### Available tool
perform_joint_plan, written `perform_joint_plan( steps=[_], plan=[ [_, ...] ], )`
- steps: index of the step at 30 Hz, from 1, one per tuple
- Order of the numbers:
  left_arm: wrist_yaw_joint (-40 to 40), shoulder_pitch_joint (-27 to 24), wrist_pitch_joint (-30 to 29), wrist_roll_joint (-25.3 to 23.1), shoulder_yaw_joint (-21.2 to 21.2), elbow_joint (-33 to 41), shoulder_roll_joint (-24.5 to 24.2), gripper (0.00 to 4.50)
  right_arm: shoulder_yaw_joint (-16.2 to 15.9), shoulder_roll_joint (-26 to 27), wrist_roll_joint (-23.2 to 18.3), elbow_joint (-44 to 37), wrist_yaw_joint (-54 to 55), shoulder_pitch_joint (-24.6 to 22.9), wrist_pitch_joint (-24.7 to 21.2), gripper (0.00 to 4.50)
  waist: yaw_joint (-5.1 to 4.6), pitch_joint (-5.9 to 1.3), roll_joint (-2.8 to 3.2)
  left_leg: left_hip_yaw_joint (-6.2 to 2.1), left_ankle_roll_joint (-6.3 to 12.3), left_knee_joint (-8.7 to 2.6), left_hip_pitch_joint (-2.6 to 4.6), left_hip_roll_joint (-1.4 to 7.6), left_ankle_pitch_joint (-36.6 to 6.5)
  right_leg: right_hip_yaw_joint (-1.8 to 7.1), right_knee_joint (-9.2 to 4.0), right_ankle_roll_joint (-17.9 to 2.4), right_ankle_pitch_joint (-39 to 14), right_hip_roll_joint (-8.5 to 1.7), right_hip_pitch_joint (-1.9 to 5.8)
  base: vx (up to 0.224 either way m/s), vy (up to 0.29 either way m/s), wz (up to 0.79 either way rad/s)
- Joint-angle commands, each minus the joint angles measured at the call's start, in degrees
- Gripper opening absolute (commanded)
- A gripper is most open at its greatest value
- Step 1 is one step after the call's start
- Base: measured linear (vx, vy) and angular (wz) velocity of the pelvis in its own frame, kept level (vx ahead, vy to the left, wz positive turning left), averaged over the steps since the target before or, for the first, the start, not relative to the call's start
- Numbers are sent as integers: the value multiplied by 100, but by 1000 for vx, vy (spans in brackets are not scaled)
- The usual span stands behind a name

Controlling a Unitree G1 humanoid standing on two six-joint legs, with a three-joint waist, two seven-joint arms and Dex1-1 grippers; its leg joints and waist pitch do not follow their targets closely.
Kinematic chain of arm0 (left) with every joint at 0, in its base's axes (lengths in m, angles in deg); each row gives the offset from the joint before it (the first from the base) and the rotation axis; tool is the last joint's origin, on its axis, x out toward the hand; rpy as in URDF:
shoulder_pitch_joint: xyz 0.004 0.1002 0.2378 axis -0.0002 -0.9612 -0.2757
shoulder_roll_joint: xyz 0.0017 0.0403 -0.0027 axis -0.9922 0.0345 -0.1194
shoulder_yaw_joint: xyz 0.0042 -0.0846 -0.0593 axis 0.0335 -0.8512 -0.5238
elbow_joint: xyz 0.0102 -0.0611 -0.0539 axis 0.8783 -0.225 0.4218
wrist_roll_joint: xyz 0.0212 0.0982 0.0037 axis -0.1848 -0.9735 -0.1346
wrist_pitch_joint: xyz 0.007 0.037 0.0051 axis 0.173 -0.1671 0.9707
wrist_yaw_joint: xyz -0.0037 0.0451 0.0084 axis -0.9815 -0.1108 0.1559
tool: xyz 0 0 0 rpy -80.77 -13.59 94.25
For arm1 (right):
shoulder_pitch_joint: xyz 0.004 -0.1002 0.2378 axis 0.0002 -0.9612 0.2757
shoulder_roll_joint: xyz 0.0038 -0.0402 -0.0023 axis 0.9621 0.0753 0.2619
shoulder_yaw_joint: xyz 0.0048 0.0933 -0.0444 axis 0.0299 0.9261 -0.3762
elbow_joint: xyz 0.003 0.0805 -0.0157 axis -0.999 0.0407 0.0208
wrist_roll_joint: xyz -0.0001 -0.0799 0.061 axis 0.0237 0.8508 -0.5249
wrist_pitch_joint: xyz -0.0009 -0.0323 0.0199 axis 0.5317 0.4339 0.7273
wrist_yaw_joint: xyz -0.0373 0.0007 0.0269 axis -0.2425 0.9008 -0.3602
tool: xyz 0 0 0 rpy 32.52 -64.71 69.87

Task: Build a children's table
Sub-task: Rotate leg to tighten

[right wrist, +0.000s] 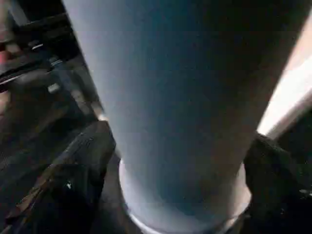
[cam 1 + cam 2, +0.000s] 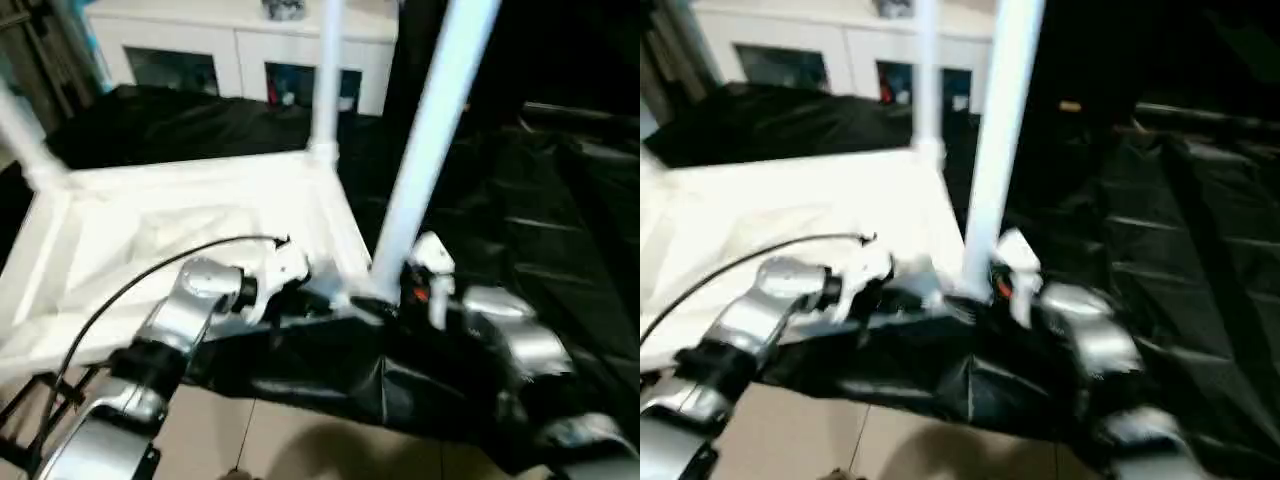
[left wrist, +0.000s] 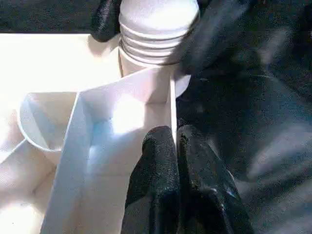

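The children's table lies upside down, its white top (image 2: 110, 200) ribbed side up on a black cloth. White legs stand up from its corner sockets: one at the near right corner (image 2: 430, 140), one at the far corner (image 2: 327, 70), one at the left (image 2: 20, 135). My left gripper (image 3: 174, 146) is shut on the thin rim wall of the top (image 3: 161, 87), next to the near right corner. My right gripper (image 1: 178, 170) stands open around the base of the near right leg (image 1: 180, 87), one black finger (image 1: 83, 161) on each side, close to it.
A white cabinet (image 2: 240, 40) with glass-fronted compartments stands behind the table. The black cloth (image 2: 540, 210) spreads to the right and hangs over the front edge above beige floor tiles (image 2: 280, 440). A black cable (image 2: 130, 285) loops over my left forearm.
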Motion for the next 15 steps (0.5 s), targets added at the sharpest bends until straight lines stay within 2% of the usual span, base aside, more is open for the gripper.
perform_joint_plan(
  steps=[1,2,7,12,14,15],
  plan=[
    [-257,-35,-7,209,95,241,19,0,-193,-96,-25,-147,-334,-143,-249,385,20,-341,-19,-94,355,-383,56,211,-1383,330,-481,-1089,-1509,-375,282,0,0,0],
    [-346,-68,-47,244,107,310,-27,0,-191,-158,-71,-253,-419,-179,-361,385,17,-343,-8,-99,338,-382,59,215,-1381,328,-480,-1091,-1526,-377,280,0,0,0],
    [-530,-166,-196,310,145,505,-142,0,-188,-247,-159,-475,-507,-239,-613,328,10,-351,-8,-99,324,-377,49,210,-1294,329,-463,-1128,-1379,-371,276,0,0,0],
    [-113,-118,-157,216,34,326,-10,0,-131,-32,-51,-319,-80,-174,-557,289,-10,-338,-19,-105,266,-382,58,197,-1383,326,-494,-1077,-1583,-377,265,0,0,0],
    [-13,-94,-162,198,15,282,28,0,-98,26,-14,-227,57,-137,-516,283,-28,-330,-24,-109,223,-381,66,185,-1473,325,-524,-1016,-1819,-385,255,0,0,0],
    [306,6,-245,162,-50,166,159,0,57,235,139,159,719,35,-353,280,-37,-334,-27,-112,190,-381,63,188,-1453,329,-519,-1006,-1850,-396,251,0,0,0]
  ],
)
